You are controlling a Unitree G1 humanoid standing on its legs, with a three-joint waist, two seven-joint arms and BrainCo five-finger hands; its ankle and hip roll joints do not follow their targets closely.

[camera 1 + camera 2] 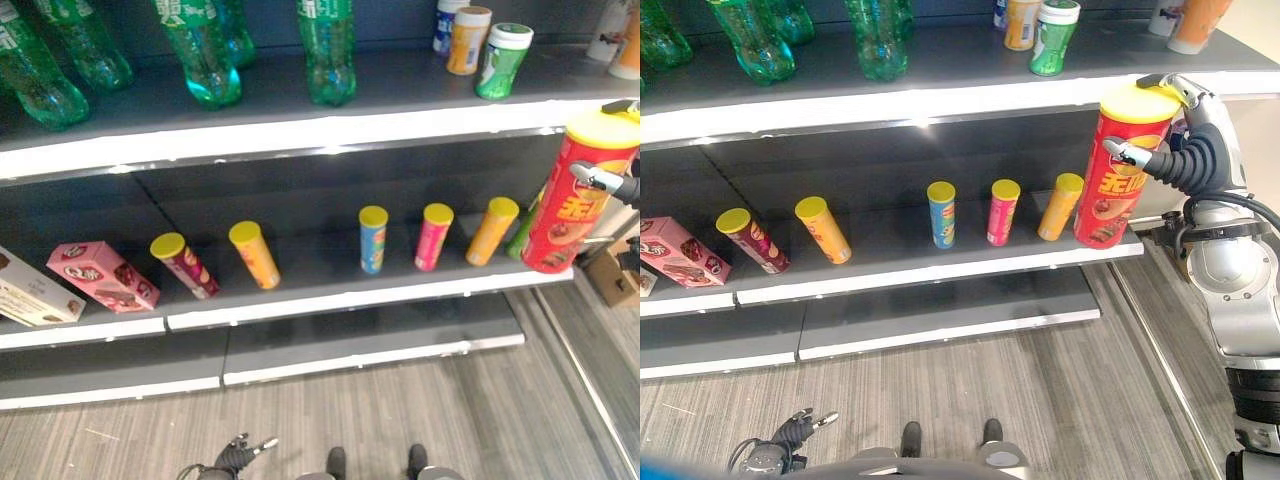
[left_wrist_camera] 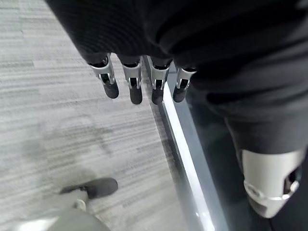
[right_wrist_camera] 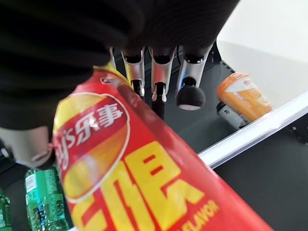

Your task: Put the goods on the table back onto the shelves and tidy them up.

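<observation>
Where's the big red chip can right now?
The big red chip can is held in the right robot hand at the right end of the middle shelf, its base at the shelf edge just right of the orange can.

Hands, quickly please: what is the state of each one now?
Left hand: open, fingers relaxed, holding nothing.
Right hand: shut on the red can, at the right end of the middle shelf.

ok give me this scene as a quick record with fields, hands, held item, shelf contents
right hand: shut on the big red can, at the right end of the middle shelf
left hand: low near the floor, open, holding nothing
middle shelf: six small yellow-lidded cans, pink box
top shelf: green bottles, small tubs
</observation>
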